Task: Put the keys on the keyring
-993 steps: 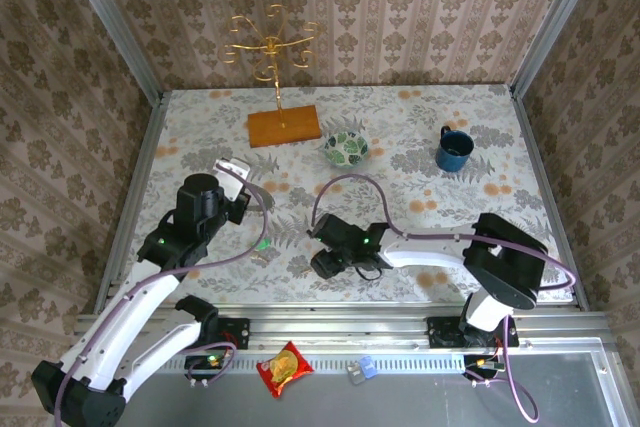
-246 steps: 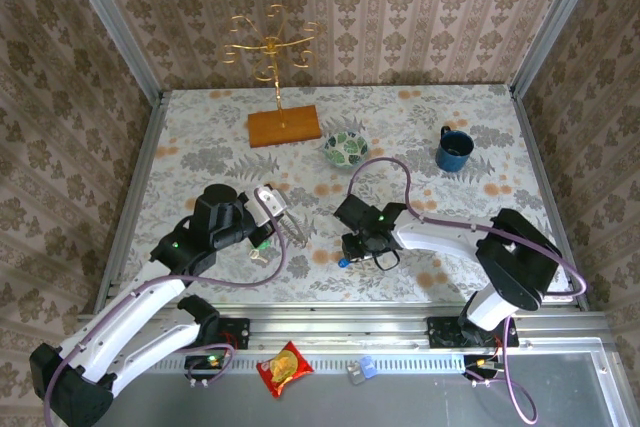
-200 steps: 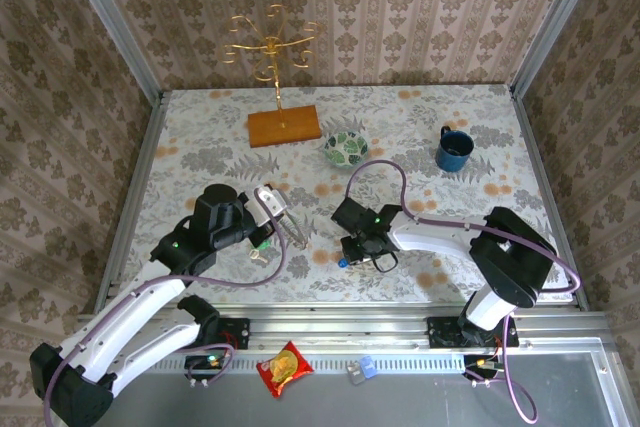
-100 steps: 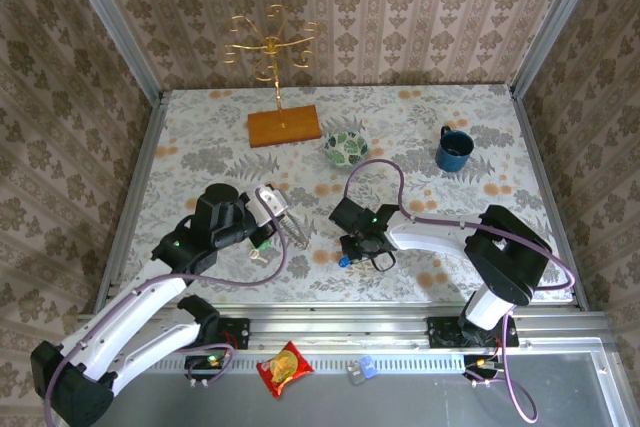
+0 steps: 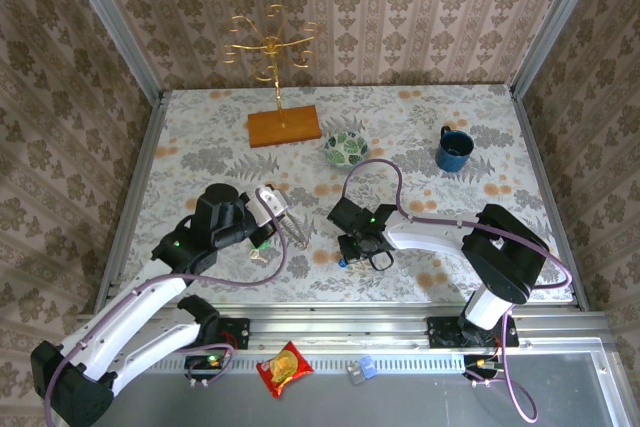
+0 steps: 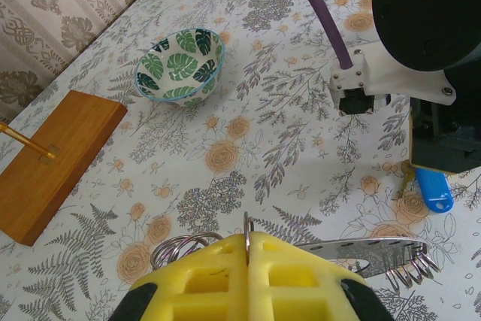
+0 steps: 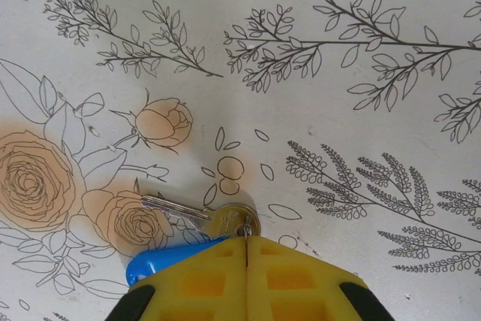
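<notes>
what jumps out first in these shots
Front and centre, the left gripper pinches the keyring, and the right gripper beside it pinches the blue-tagged key. Farther back stand a gold branched stand, a leaf-patterned bowl and a blue mug.

light: bright, even, diffuse | shadows: faint (soft-edged) | focus: sharp; nearest wrist foreground slightly soft

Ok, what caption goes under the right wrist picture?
Right yellow tool pinching a small silver metal key with a blue plastic tag on the flowery tablecloth.
</notes>
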